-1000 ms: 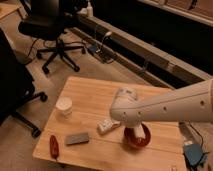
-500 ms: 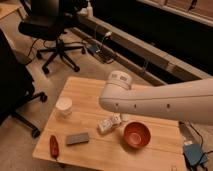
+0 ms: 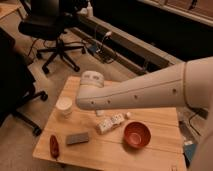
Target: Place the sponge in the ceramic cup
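The arm [image 3: 135, 92] is stretching over the table [image 3: 115, 156], hiding its closed gripper, while the sponge [image 3: 77, 138] is being carried toward the cup [image 3: 64, 106]

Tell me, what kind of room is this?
Probably an office or lab: a rolling chair, cables by the wall, a wooden table. The gripper is hidden behind the arm.

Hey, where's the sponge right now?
In the camera view the sponge is held in the gripper, its white end showing just under the arm, above the white packet. The gripper hides behind the arm above.
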You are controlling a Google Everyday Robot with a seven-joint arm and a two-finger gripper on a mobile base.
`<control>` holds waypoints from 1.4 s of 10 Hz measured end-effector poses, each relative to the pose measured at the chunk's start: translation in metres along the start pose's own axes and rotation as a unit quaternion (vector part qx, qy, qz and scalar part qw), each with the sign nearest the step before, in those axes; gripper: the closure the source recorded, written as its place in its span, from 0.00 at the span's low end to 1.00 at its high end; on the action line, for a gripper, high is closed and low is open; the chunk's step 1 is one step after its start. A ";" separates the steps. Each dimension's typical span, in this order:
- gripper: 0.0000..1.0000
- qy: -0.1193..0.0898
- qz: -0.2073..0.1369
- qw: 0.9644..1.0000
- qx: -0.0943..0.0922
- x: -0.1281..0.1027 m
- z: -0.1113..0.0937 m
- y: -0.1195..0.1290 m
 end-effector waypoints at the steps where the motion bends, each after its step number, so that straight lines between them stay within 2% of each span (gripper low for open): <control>1: 1.00 -0.009 -0.012 1.000 -0.009 -0.013 0.003 0.018; 3: 1.00 -0.033 -0.034 0.998 -0.028 -0.041 0.008 0.054; 8: 1.00 -0.091 -0.032 0.993 -0.065 -0.093 0.003 0.085; 10: 1.00 -0.105 -0.029 0.991 -0.079 -0.104 0.006 0.097; 14: 1.00 -0.120 -0.037 0.986 -0.108 -0.115 0.013 0.128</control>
